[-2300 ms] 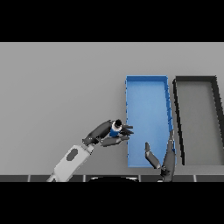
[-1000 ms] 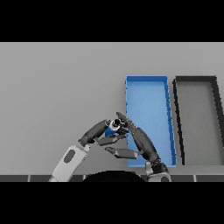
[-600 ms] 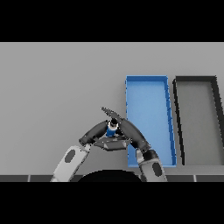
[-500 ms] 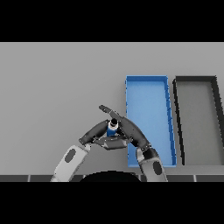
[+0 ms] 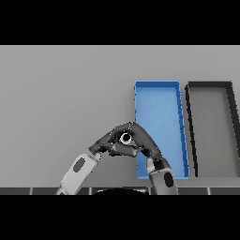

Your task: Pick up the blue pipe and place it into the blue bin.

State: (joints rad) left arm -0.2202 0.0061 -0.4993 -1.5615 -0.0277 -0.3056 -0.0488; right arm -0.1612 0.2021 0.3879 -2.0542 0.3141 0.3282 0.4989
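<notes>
Hands meet just left of the bins: your left hand (image 5: 105,144) curls round the blue pipe (image 5: 125,138) from the left; your right hand (image 5: 143,140) closes on it from the right; you look mid-handover, so next carry it right over the blue bin (image 5: 159,84) and release; count one pipe, one blue bin, one dark bin (image 5: 208,85).

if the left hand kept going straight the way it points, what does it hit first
Probably the right hand, which already meets it around the pipe the left hand holds; beyond lies the blue bin. Depth is unclear.
</notes>
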